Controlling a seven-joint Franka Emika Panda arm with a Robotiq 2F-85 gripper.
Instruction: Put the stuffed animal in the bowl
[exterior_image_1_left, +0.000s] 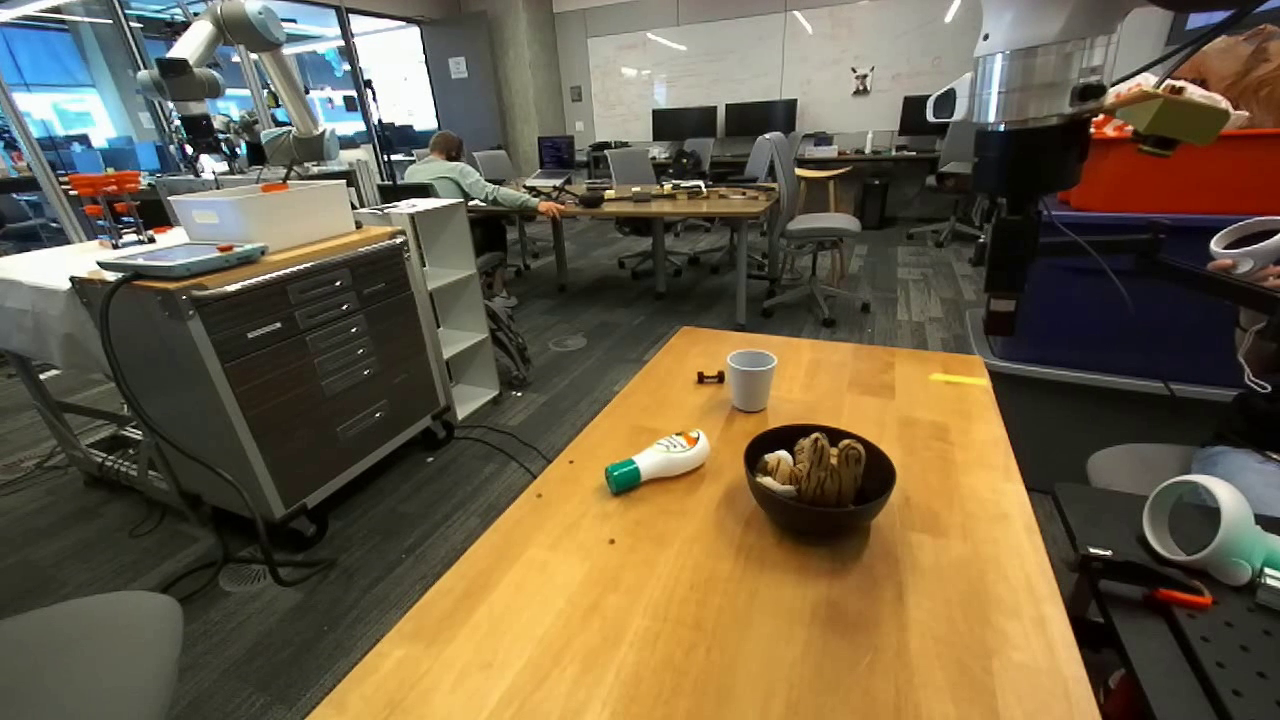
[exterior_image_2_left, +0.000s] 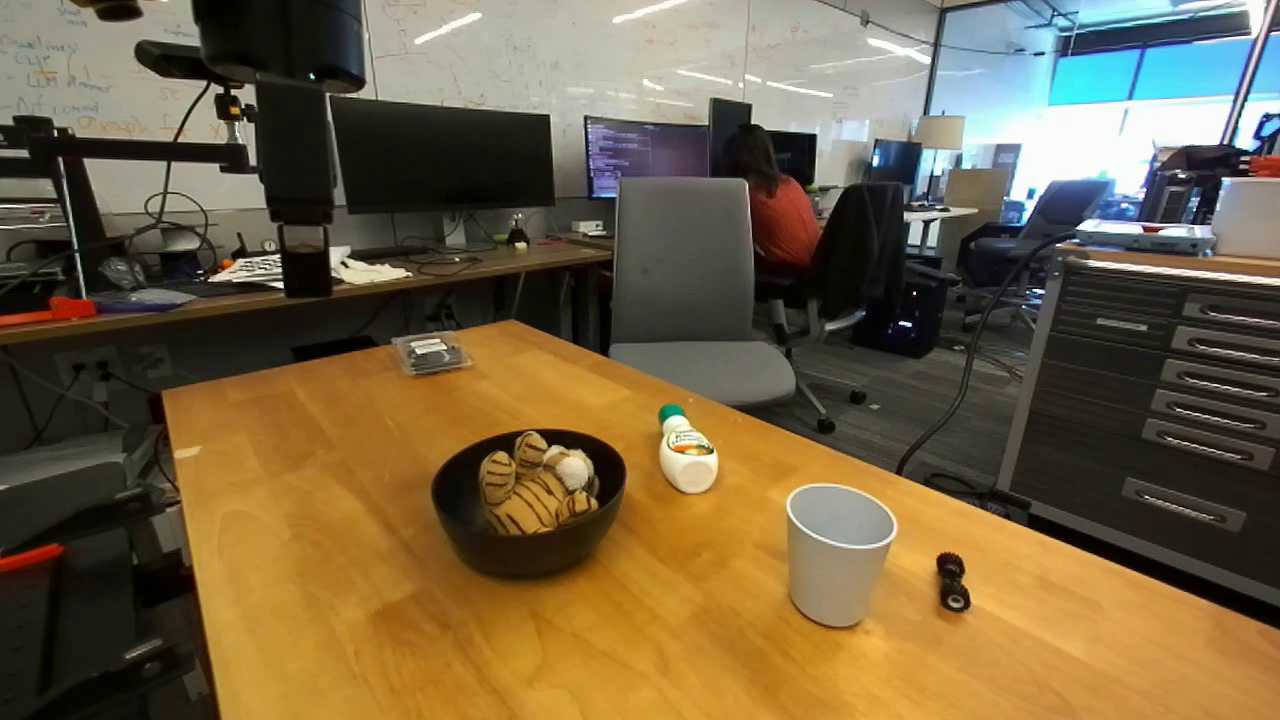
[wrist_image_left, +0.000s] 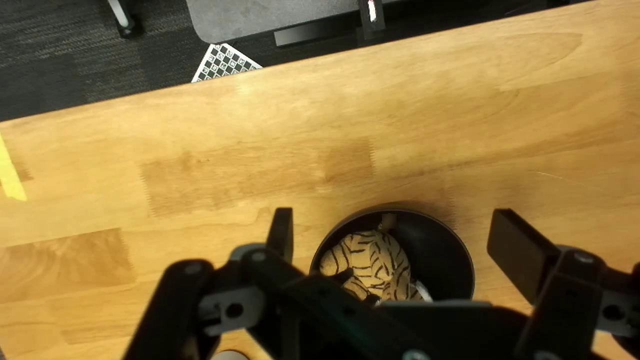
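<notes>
The stuffed animal is a tan plush toy with dark stripes and white parts. It lies inside the round black bowl in both exterior views: toy (exterior_image_1_left: 825, 472) and bowl (exterior_image_1_left: 818, 518), toy (exterior_image_2_left: 535, 503) and bowl (exterior_image_2_left: 530, 556). The wrist view shows the toy (wrist_image_left: 372, 260) against one side of the bowl (wrist_image_left: 442, 255), whose lower part is hidden by the gripper's body. My gripper (wrist_image_left: 392, 235) is open, with its two fingers wide apart and nothing between them. In both exterior views the gripper (exterior_image_1_left: 1003, 310) (exterior_image_2_left: 305, 270) hangs well above the table, apart from the bowl and toy.
A white cup (exterior_image_1_left: 751, 382) (exterior_image_2_left: 838, 555) stands near the bowl. A white bottle with a green cap (exterior_image_1_left: 660, 460) (exterior_image_2_left: 688, 460) lies on its side. A small black dumbbell-shaped piece (exterior_image_1_left: 711, 378) (exterior_image_2_left: 952, 582) lies by the cup. A clear plastic box (exterior_image_2_left: 431, 353) sits at the table's end.
</notes>
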